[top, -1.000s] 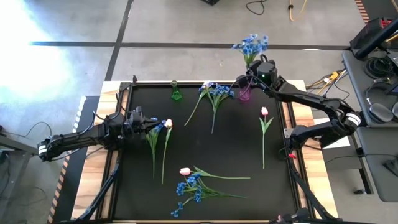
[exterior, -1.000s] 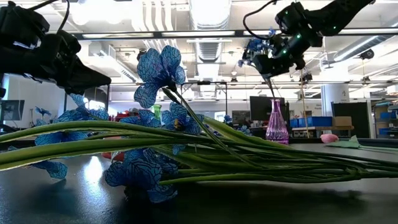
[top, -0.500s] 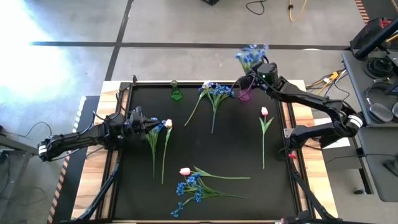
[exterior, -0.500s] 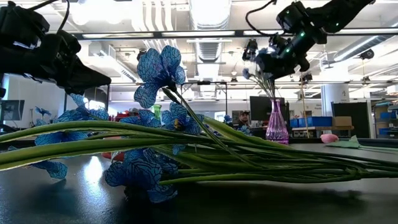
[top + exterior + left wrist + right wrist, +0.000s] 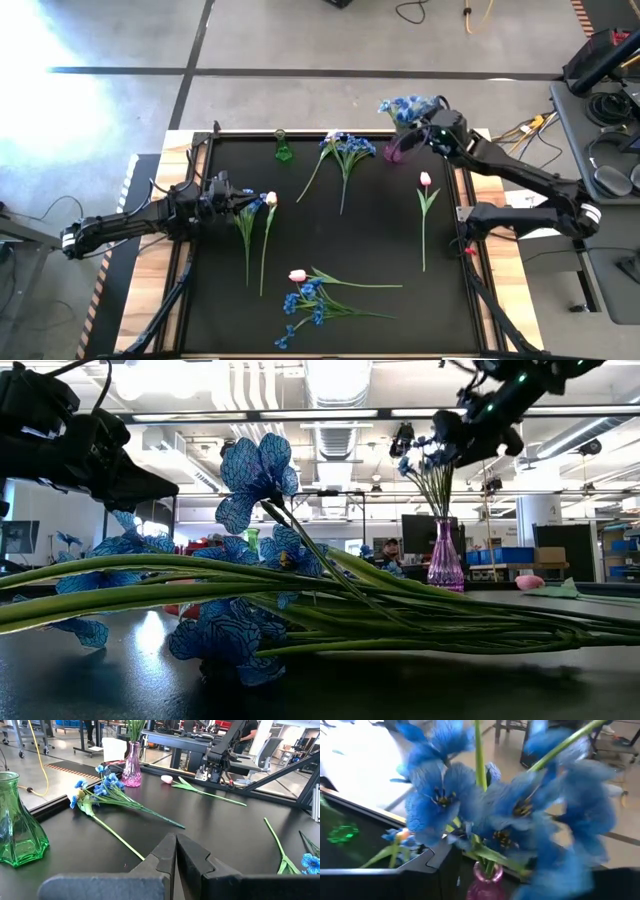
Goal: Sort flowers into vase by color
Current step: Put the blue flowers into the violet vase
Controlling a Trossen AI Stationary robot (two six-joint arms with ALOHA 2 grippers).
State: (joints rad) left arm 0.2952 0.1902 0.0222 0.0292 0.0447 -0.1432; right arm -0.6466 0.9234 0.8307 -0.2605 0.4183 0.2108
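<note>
Low view, blue bunch (image 5: pixel 428 460) standing in pink vase (image 5: pixel 444 557)

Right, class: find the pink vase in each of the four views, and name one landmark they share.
High view: pink vase at the mat's far right corner, beside the right gripper.
Low view: right of centre, standing upright, blue flowers in it.
Left wrist view: far across the mat.
Right wrist view: only its neck, at the bottom.
Shared landmark: the green vase.
</note>
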